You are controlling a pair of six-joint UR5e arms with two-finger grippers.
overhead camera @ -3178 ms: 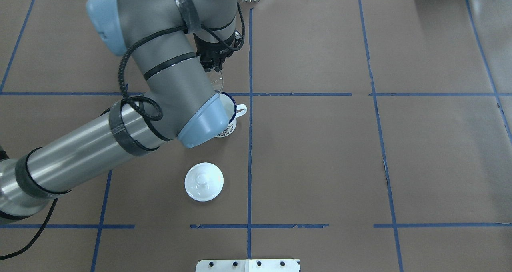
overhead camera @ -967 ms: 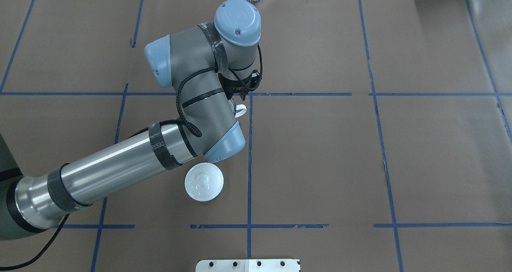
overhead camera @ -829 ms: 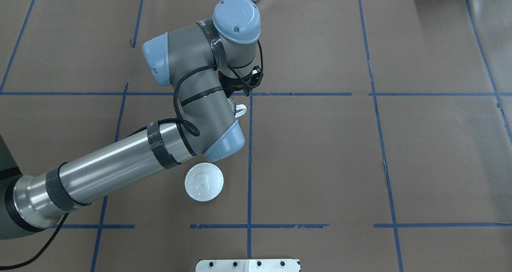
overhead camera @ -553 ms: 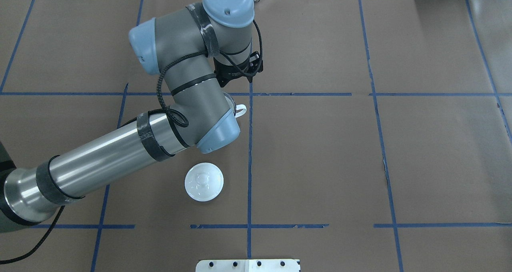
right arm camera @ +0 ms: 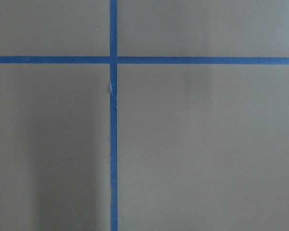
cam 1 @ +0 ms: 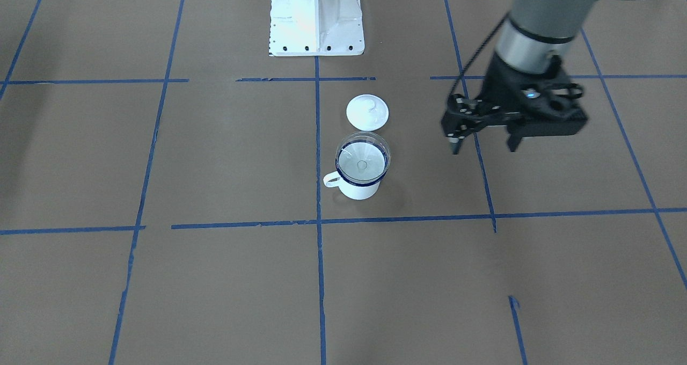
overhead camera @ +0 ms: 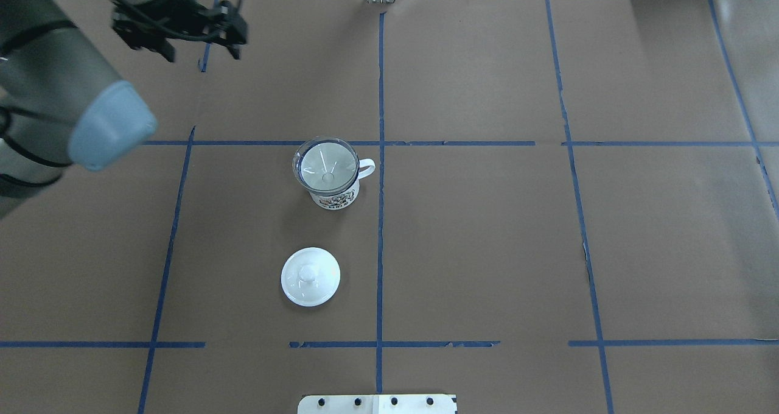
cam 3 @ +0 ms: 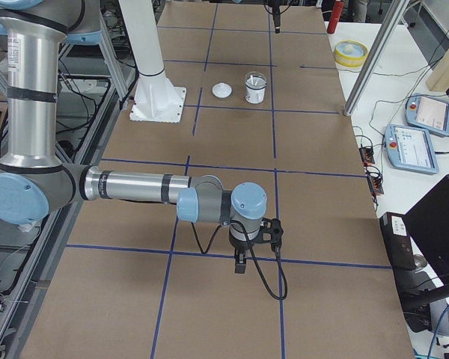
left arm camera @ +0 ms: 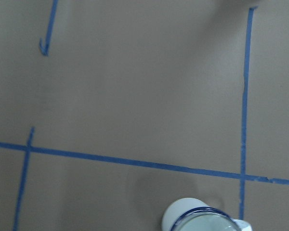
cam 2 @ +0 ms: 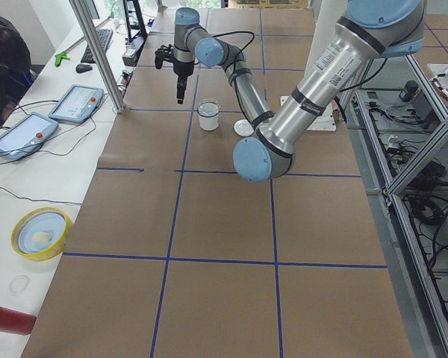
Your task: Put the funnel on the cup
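The funnel (overhead camera: pixel 325 165) sat upright in the mouth of the cup (overhead camera: pixel 336 199). The left gripper (overhead camera: pixel 202 52) hung well apart from the cup, jaws spread wide, holding nothing. The right gripper (cam 3: pixel 239 263), far from the cup, could not be judged open or closed.

Clear glossy plastic funnel (overhead camera: pixel 325 165), glossy white enamel cup (overhead camera: pixel 333 198), matt brown paper (overhead camera: pixel 487 249).

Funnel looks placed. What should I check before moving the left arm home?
1. The funnel sits in the cup, spout down: ok.
2. The cup stands upright: ok.
3. The left gripper is off to the cup's side, apart from it: ok.
4. Its jaws are open and empty: ok.
5. The lid lies apart from the cup: ok.
6. The right gripper, open or shut: cannot tell.
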